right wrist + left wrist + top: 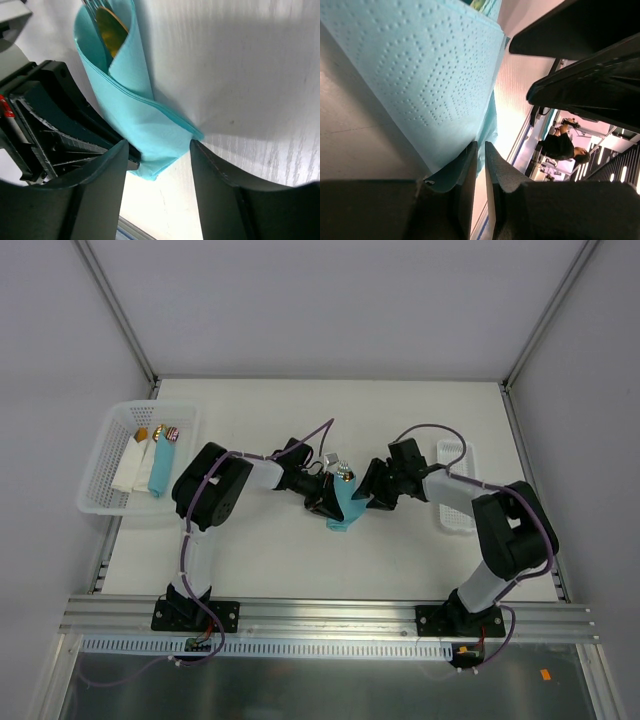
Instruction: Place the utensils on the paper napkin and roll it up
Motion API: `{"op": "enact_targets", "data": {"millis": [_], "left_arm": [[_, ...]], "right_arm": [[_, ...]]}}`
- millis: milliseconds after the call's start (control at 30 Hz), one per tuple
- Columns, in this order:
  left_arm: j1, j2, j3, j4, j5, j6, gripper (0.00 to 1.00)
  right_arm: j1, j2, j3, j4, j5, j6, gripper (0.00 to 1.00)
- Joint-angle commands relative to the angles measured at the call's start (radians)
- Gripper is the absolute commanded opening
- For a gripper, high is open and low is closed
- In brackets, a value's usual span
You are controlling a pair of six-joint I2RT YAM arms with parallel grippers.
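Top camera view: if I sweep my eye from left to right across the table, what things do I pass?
First the white basket → left gripper → rolled paper napkin → right gripper → small white tray.

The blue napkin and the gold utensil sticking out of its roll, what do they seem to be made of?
The paper napkin looks like thin, soft tissue paper, matte turquoise: rows of embossed dots cover it, and it folds into layers. The utensil is smooth and glossy gold; polished metal seems likely, but coated plastic cannot be ruled out.
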Motion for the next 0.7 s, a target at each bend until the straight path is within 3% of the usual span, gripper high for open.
{"op": "enact_targets", "data": {"millis": [0,333,667], "left_arm": [[-0.002,0.054,-0.006,-0.104,-0.109,0.085,0.15],[-0.003,0.060,0.001,-0.113,-0.105,0.090,0.15],[-0.003,0.066,0.012,-0.113,-0.102,0.085,0.15]], "right_arm": [[-0.013,0.022,0.069,-0.059,0.024,-0.101,0.57],[-0.032,0.161,0.187,-0.085,-0.067,-0.212,0.71],[-0.039,0.272,0.174,-0.026,-0.200,-0.219,0.63]]}}
